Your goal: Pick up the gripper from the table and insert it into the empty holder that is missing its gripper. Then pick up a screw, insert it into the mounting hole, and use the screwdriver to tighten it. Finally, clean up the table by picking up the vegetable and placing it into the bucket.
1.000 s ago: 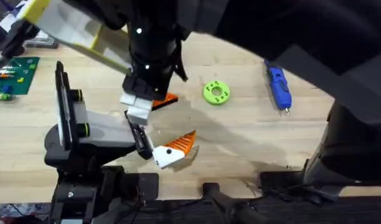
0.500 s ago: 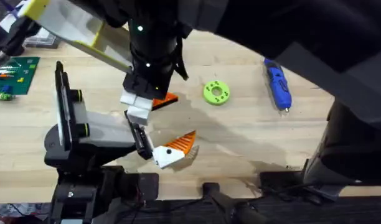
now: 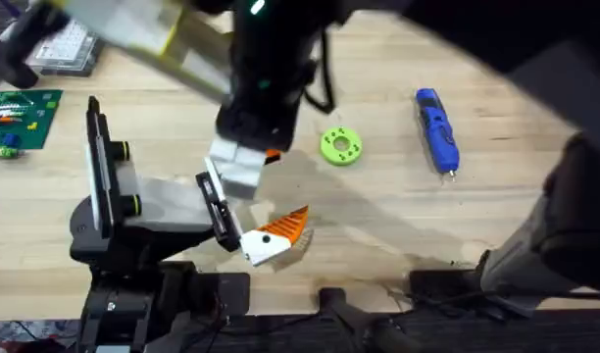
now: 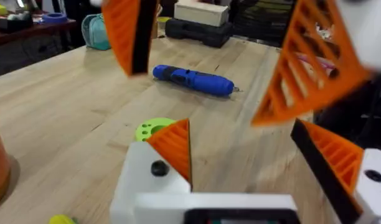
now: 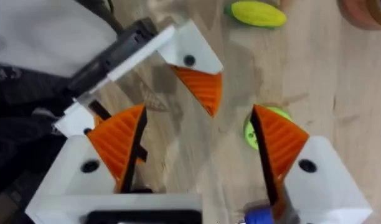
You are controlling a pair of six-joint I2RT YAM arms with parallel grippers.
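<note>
The gripper (image 3: 275,235), an orange ribbed wedge on a white base, sits at the tip of the holder's black plate (image 3: 217,211); it appears again (image 5: 193,65) on that plate (image 5: 119,46) in the right wrist view. My right gripper (image 5: 198,115) hovers above it, open and holding nothing. My left gripper (image 4: 240,134) is open too, facing the blue screwdriver (image 4: 193,79), with two other orange fingers hanging close before it. The screwdriver (image 3: 437,129) lies at the far right. The yellow vegetable (image 5: 259,14) lies near the bucket (image 5: 368,12).
A green ring-shaped disc (image 3: 340,146) lies between the holder and the screwdriver. A green circuit board (image 3: 21,118) and a clear parts box (image 3: 65,49) sit at the far left. Dark arms cover the far middle and the right of the table.
The dark arm over the holder, with the white gripper under it, has shifted to the right. The finger at the plate's tip, the disc and the screwdriver have not moved.
</note>
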